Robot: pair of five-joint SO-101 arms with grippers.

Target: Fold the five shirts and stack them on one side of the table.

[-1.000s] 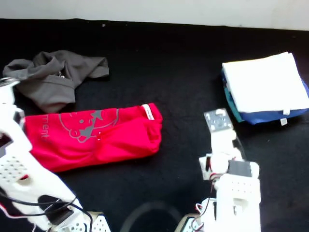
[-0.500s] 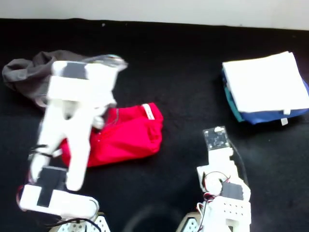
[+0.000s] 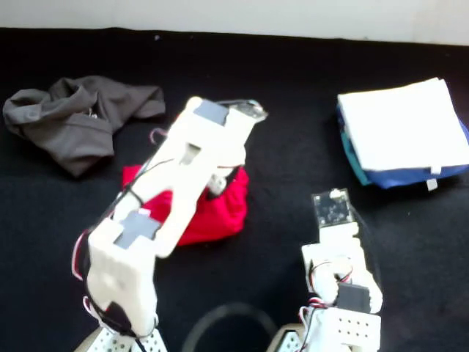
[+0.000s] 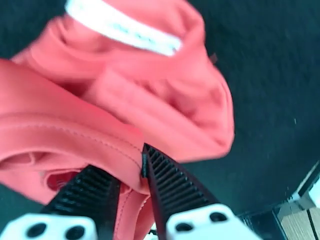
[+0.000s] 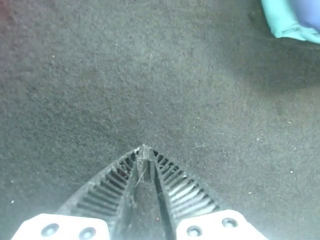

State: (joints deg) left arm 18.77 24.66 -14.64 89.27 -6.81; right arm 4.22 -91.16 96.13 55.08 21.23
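Observation:
The red shirt (image 3: pixel 212 213) lies bunched in the middle of the black table, its white neck label (image 4: pixel 120 27) facing up. My left arm stretches across it, and my left gripper (image 4: pixel 142 162) is shut on a hem of the red shirt, above the shirt's right end (image 3: pixel 220 180). A crumpled grey shirt (image 3: pixel 66 121) lies at the back left. At the right edge sits a stack of folded shirts, white (image 3: pixel 403 125) on top, then blue (image 3: pixel 410 176) and teal (image 3: pixel 355 165). My right gripper (image 5: pixel 144 150) is shut on nothing, low over bare table in front of the stack.
The black table cloth (image 3: pixel 293 95) is bare between the red shirt and the stack. The right arm's base (image 3: pixel 341 293) stands at the front edge. A teal and blue corner of the stack (image 5: pixel 292 22) shows beyond my right gripper.
My left arm swung from the table's left edge to the right, carrying the red shirt's left part over onto its right part. The right arm barely shifted.

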